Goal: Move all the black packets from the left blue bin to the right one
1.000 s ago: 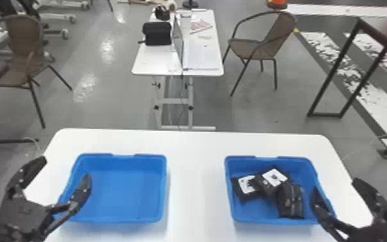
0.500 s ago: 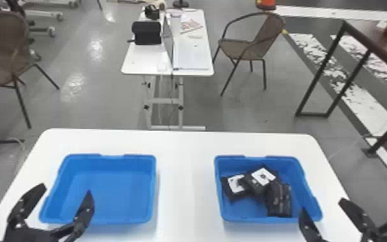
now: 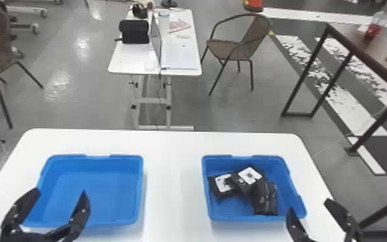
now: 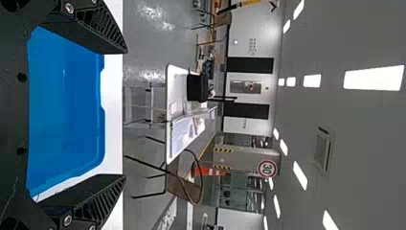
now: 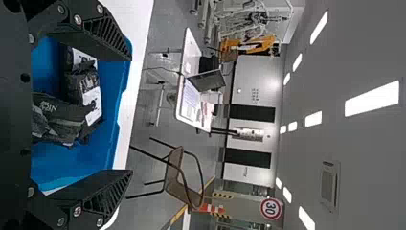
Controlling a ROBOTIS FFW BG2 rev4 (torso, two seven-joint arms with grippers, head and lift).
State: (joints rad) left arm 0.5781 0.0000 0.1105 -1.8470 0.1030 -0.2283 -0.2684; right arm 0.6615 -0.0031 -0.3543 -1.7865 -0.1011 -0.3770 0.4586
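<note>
In the head view, my left gripper [image 3: 61,192] stands open at the near left part of the left blue bin [image 3: 139,190], whose inside is bare. The right blue bin [image 3: 206,202] holds several black packets [image 3: 265,198], some with white labels, heaped together. My right gripper [image 3: 308,206] is open by that bin's near right corner, holding nothing. In the left wrist view, the left gripper [image 4: 125,114] has its fingers wide apart, with the bin beyond. The right wrist view has the right gripper [image 5: 131,115] spread wide, the packets [image 5: 57,115] lying between and beyond its fingers.
Both bins sit on a white table [image 3: 173,180], with a strip of tabletop between them. Farther off stand a second white table [image 3: 183,64] with a black case, a brown chair [image 3: 241,48] and a dark-framed table [image 3: 369,54] at the right.
The head view has shifted, so the table and bins appear a little farther left. Both grippers sit slightly lower in it and remain open. The packets lie as before.
</note>
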